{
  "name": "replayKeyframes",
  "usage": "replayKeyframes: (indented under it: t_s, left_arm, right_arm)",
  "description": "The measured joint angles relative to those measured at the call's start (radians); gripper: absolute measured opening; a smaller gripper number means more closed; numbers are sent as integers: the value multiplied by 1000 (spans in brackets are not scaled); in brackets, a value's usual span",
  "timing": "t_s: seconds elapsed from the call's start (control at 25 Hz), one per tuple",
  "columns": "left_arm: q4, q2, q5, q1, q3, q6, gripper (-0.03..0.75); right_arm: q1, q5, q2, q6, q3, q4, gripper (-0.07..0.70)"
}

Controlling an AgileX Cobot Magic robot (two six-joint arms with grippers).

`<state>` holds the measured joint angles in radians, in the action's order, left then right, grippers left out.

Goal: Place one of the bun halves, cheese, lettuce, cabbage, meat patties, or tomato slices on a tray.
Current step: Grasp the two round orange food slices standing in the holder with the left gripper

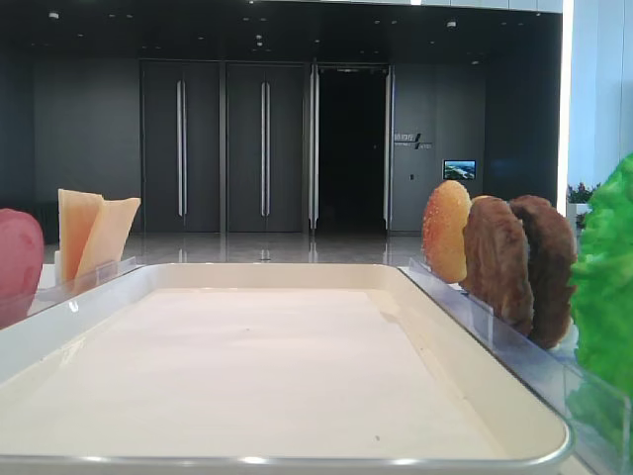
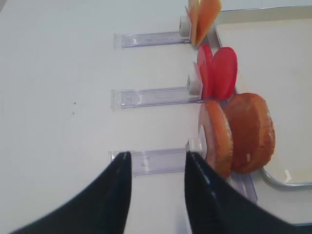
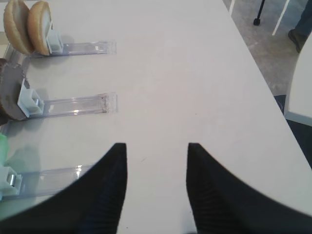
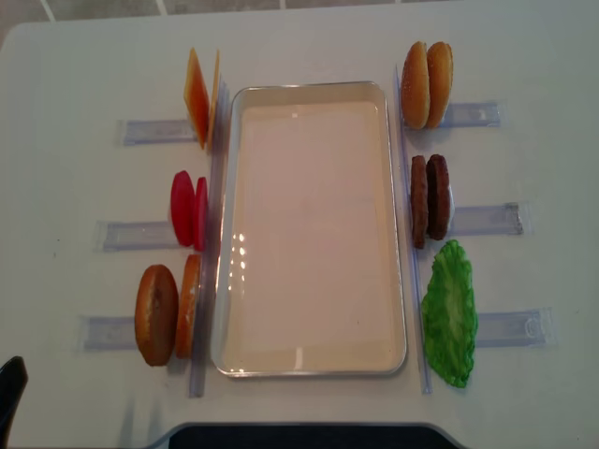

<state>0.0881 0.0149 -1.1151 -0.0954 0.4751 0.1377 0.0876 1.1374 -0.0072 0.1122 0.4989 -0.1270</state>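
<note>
Black fingers of the left gripper [image 2: 157,187] stand apart with nothing between them, hovering over a clear plastic rack [image 2: 146,162] on the white table [image 2: 58,97]. Just beyond its right fingertip stand two bun halves [image 2: 239,134] on edge; further ahead come the tomato slices [image 2: 218,72], then the cheese [image 2: 204,17]. The tray [image 2: 263,53] lies ahead and right of these fingers, bare inside. The right gripper [image 3: 156,183] likewise gapes with nothing held; ahead to its left sit the meat patties [image 3: 9,95], a second bun pair [image 3: 27,25] beyond, and the lettuce [image 4: 449,313] close at its left.
</note>
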Motion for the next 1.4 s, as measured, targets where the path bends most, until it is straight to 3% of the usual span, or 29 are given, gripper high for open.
replayKeyframes:
  t_s: [0.28, 0.48, 0.84, 1.12, 1.4]
  left_arm:
    - [-9, 0, -5, 0, 7, 0, 282]
    - [-11, -101, -18, 0, 64, -87, 282]
    - [17, -575, -22, 0, 247, -138, 386]
    - [20, -955, -23, 0, 366, -145, 400]
    - [10, -1153, 11, 0, 400, -147, 400]
  right_arm:
    - [0, 0, 0, 0, 0, 0, 293]
    - [0, 0, 0, 0, 0, 0, 293]
    - [0, 0, 0, 0, 0, 0, 288]
    - [0, 0, 0, 0, 0, 0, 285]
    - [0, 0, 0, 0, 0, 0, 284]
